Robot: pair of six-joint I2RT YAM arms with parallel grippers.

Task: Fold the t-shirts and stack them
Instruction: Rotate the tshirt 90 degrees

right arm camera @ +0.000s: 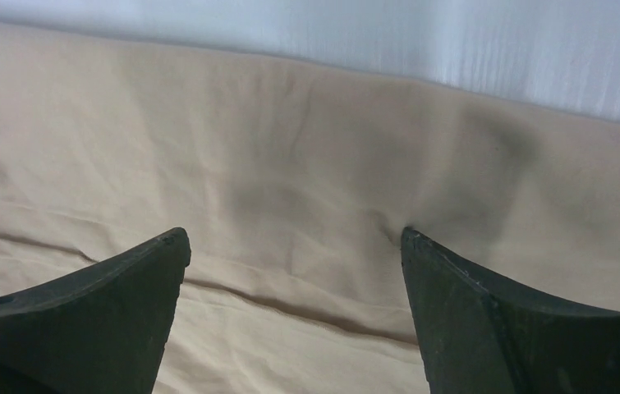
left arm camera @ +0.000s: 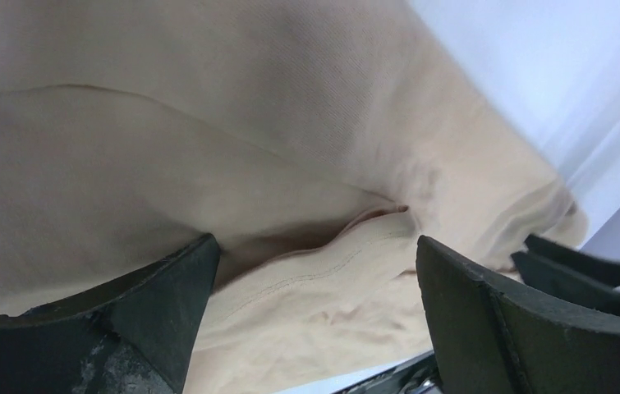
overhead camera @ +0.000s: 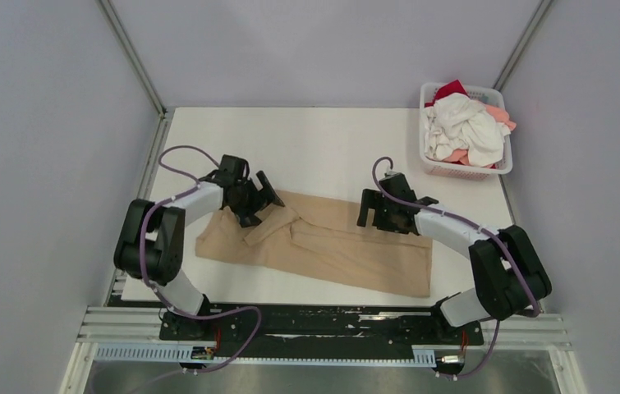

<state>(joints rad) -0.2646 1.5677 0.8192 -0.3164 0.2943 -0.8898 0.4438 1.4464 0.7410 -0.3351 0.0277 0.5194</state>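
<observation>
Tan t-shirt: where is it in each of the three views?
Top external: tan t-shirt lies centre, on the white table.
Left wrist: tan t-shirt fills most of the frame.
Right wrist: tan t-shirt fills all but the top strip.
Shared landmark: that table beyond the shirt's edge.

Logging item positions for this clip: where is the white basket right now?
Top external view: the white basket sits at the far right corner of the table, beyond the tan t-shirt, heaped with other shirts.
</observation>
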